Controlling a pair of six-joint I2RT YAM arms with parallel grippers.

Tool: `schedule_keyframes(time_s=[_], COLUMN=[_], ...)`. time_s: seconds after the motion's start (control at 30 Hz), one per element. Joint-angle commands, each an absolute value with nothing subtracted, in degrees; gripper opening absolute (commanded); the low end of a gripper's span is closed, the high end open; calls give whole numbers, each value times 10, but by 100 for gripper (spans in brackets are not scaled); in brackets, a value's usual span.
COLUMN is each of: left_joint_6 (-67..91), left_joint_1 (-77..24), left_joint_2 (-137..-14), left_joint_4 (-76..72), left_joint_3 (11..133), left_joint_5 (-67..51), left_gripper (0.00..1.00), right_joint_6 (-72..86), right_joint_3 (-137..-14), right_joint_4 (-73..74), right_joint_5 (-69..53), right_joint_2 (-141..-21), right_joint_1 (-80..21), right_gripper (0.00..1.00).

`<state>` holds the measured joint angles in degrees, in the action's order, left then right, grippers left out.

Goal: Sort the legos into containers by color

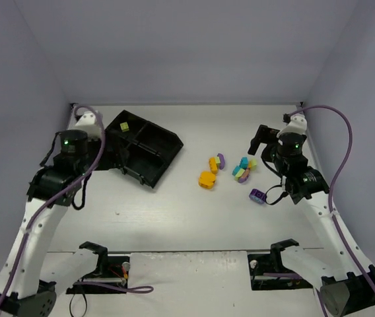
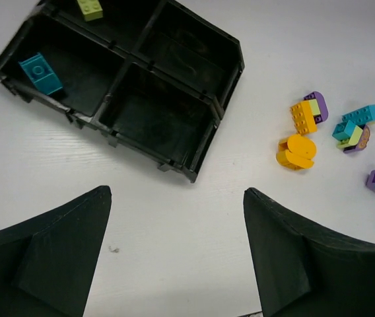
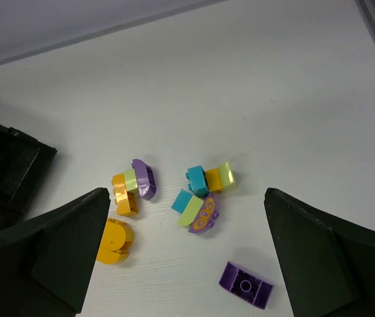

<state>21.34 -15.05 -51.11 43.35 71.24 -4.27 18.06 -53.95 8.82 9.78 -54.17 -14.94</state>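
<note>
Sorting at an early stage: most of the legos [image 1: 230, 170] lie in a loose, mixed-colour cluster on the table [image 1: 174, 211], well apart from the black tray [image 1: 174, 140]. One lime brick [image 1: 125, 125] sits in one compartment and one teal brick [image 2: 40, 72] in the adjoining one; the other two are empty. A lone purple brick [image 3: 245, 285] lies near the cluster. The left gripper [image 2: 176, 198] and the right gripper [image 3: 186, 193] hover with jaws apart, holding nothing.

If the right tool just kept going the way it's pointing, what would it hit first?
Probably the back wall, beyond the bricks, though depth is unclear.
</note>
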Motion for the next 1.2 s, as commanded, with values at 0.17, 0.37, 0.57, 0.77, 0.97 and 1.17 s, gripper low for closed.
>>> schedule_keyframes(time_s=[0.17,0.37,0.57,0.77,0.97,1.17], left_joint_6=[268,349,364,372,368,342], left_joint_1=[-328,-459,-526,-541,-544,-543], left_joint_2=[-670,-846,-982,-1073,-1130,-1161], left_joint_4=[370,301,286,281,276,273], left_joint_3=[780,802,869,909,939,950], left_joint_5=[-5,-5,20,26,34,76], left_gripper=[75,81,82,82,82,82], right_joint_6=[229,254,259,260,258,254], right_joint_3=[-578,-559,-561,-557,-550,-542], right_joint_4=[107,113,118,120,122,125], right_joint_5=[136,120,116,111,104,98], right_joint_2=[-570,-566,-577,-578,-577,-566], right_joint_1=[-149,-149,-149,-148,-148,-148], right_gripper=[100,100,100,100,100,100])
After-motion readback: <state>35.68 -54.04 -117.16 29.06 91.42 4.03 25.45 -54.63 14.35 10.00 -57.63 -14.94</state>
